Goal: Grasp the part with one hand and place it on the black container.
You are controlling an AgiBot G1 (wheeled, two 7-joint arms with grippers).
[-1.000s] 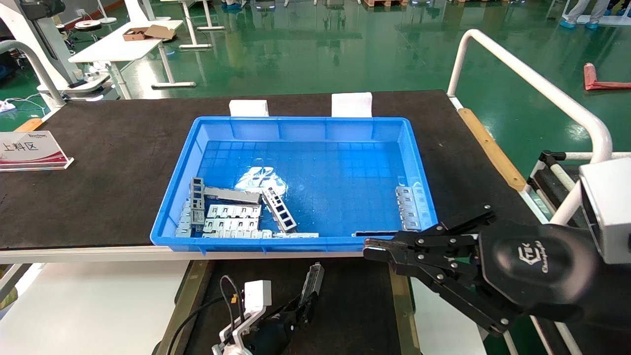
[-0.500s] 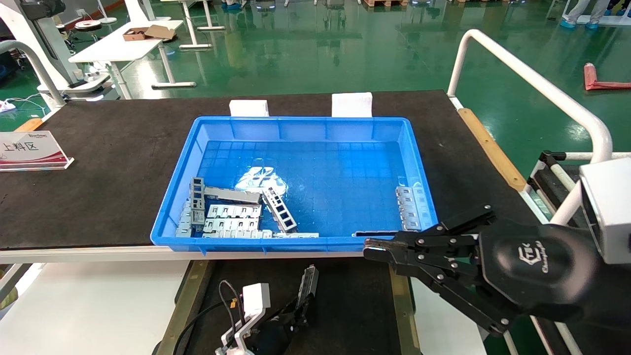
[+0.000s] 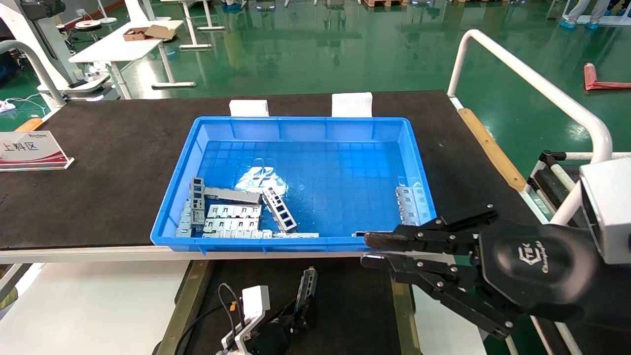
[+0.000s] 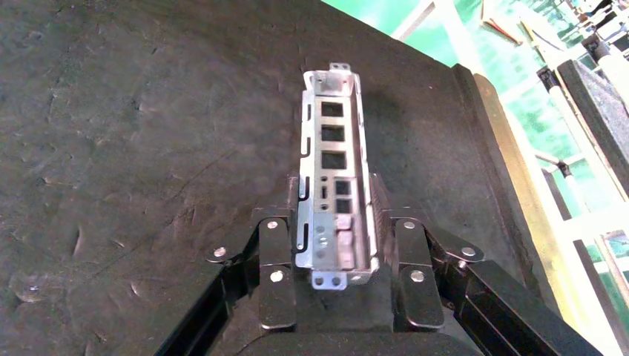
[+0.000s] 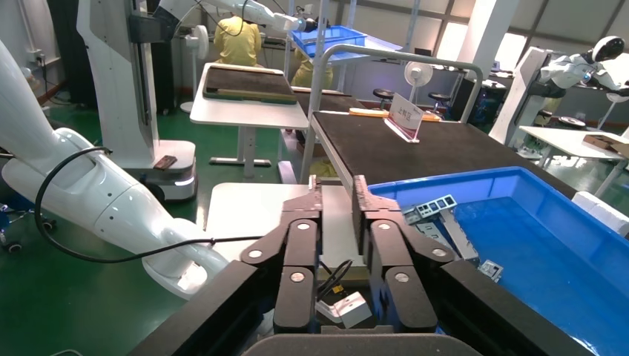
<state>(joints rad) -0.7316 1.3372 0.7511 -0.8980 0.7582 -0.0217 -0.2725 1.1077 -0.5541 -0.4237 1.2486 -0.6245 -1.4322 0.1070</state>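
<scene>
The part (image 3: 306,286), a slim silver-grey channel strip with slots, is held in my left gripper (image 3: 301,306) at the bottom of the head view, over the black container (image 3: 360,301). In the left wrist view the gripper (image 4: 335,219) is shut on the near end of the part (image 4: 331,156), one finger on each side wall, and the strip juts out low over the container's matte floor (image 4: 148,148). I cannot tell whether it touches the floor. My right gripper (image 3: 370,249) hovers at the blue bin's front right corner, nearly shut and empty, as the right wrist view (image 5: 336,196) also shows.
The blue bin (image 3: 296,121) on the black-matted table holds several metal strips and plates (image 3: 231,217) at its front left and one plate (image 3: 408,207) at the right wall. The container's brownish rails (image 3: 183,296) flank the floor. A white rail (image 3: 532,84) stands to the right.
My left gripper has sunk a little toward the container floor with the part. My right gripper's fingers have spread apart a little.
</scene>
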